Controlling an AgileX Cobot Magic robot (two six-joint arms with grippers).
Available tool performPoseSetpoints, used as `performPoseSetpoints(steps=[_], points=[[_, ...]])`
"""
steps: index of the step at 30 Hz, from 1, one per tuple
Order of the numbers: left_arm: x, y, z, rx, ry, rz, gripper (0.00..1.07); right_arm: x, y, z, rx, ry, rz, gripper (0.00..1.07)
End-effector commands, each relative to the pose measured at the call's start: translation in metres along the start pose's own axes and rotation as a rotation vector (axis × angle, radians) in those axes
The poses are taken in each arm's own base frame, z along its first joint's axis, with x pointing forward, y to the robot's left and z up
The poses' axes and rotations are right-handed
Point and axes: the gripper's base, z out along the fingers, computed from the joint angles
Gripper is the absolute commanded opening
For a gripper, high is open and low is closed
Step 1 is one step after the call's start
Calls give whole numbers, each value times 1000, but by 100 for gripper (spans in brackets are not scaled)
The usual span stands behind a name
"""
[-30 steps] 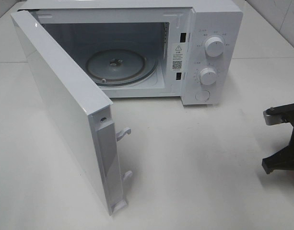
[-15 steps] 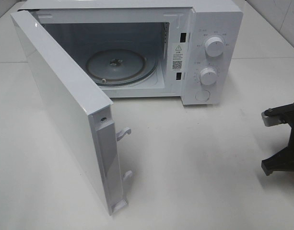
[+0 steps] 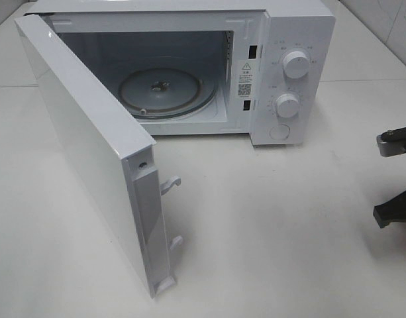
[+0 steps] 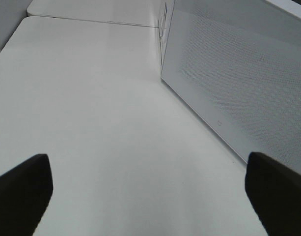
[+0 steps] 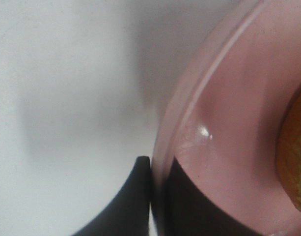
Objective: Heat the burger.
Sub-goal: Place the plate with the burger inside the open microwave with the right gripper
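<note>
**Item 1: burger** [image 5: 295,157]. Only a sliver of orange-brown bun shows, at the edge of the right wrist view. It sits on the pink plate [image 5: 229,123], inward from the rim. It is near the right gripper [image 5: 159,164] but not touching it, and a band of bare pink plate lies between the bun and the fingers. The overhead view does not take it in.

**Item 2: pink plate.** Glossy, with a raised rim. Part of the rim sits between the right gripper's fingers. White table shows beyond the rim. Whether the plate rests on the table or is lifted cannot be told.

**Item 3: right gripper.** Closed narrow on the plate's rim. One dark finger [image 5: 125,206] presses the outside of the rim and the other lies inside, over the plate's floor. It touches the plate only. Dark parts of the right arm [image 3: 396,212] show at the right edge of the overhead view, well apart from the microwave.

**Item 4: left gripper** [image 4: 149,182]. Jaws spread wide, with nothing between them. It hangs over the white table [image 3: 269,225], beside a white dotted panel of the microwave.

**Item 5: microwave** [image 3: 289,40]. White, at the back of the table. The door [image 3: 83,152] is swung fully out to the left. The glass turntable [image 3: 159,89] shows inside. Two round knobs [image 3: 296,64] sit on the right-hand panel.
</note>
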Motion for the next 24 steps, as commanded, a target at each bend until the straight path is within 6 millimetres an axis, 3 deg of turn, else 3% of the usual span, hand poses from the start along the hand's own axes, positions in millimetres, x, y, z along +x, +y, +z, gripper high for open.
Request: performPoseSetpoints(steps=[1, 8, 24], points=[[0, -1, 0, 8, 2, -5, 100, 3, -7, -7, 48, 7, -16, 0], [0, -1, 0, 8, 2, -5, 100, 4, -6, -14, 58, -4, -27, 0], [0, -1, 0, 8, 2, -5, 100, 12, 20, -27, 128, 13, -162, 0]])
